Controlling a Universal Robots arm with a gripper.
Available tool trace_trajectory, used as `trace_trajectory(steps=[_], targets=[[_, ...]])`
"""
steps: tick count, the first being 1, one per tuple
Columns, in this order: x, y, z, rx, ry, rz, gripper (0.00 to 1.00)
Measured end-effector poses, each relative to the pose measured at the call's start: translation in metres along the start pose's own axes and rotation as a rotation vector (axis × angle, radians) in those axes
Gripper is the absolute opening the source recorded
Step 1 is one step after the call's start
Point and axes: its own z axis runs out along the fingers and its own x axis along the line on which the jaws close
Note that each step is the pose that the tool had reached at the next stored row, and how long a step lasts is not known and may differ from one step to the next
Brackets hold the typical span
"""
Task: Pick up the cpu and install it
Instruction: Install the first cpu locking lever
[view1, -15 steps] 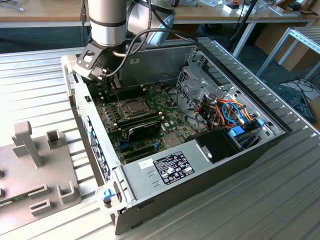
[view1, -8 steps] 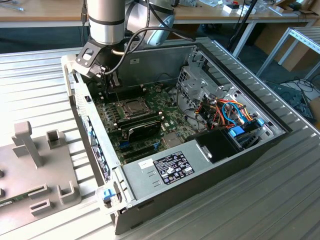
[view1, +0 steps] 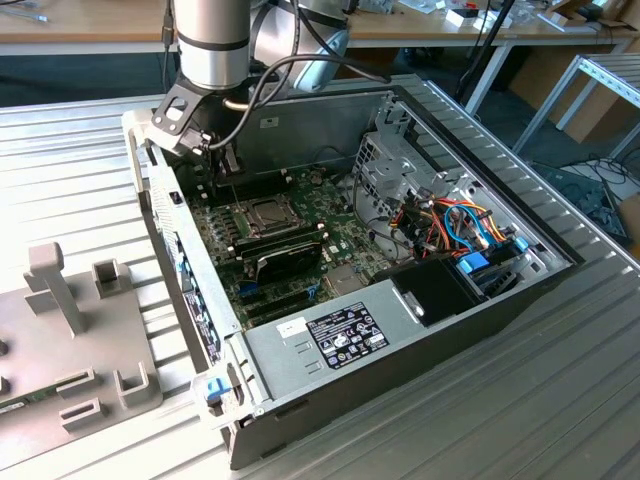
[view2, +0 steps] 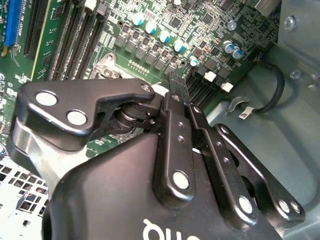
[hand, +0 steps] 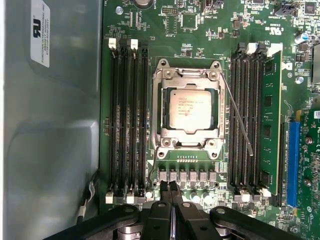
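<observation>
An open computer case (view1: 450, 350) is lying on the ribbed tabletop (view1: 80, 150), a grey fixture (view1: 70, 330) sitting beside it at the exterior view's left. Inside, a silver power supply (view1: 330, 335) is sitting near bundled coloured cables (view1: 460, 225).

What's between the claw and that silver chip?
In the first wrist view, a row of small grey components and the socket frame's edge separate the gripper from the cpu.

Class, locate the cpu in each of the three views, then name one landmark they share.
Exterior view: the cpu sits in the socket frame on the green motherboard, beside the gripper.
First wrist view: the cpu lies inside the socket frame, between memory slot banks.
Second wrist view: the gripper's body covers it.
Shared landmark: the socket frame.
</observation>
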Motion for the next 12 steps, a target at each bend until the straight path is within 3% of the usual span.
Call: trace_trajectory(steps=[6, 10, 12], targets=[[-0.0001, 0.0022, 0.0, -0.0002, 0.0081, 0.0, 0.11], [-0.0001, 0.003, 0.0001, -0.0004, 0.0256, -0.001, 0.11], [0.0, 0.003, 0.0002, -0.0008, 0.0268, -0.002, 0.11]])
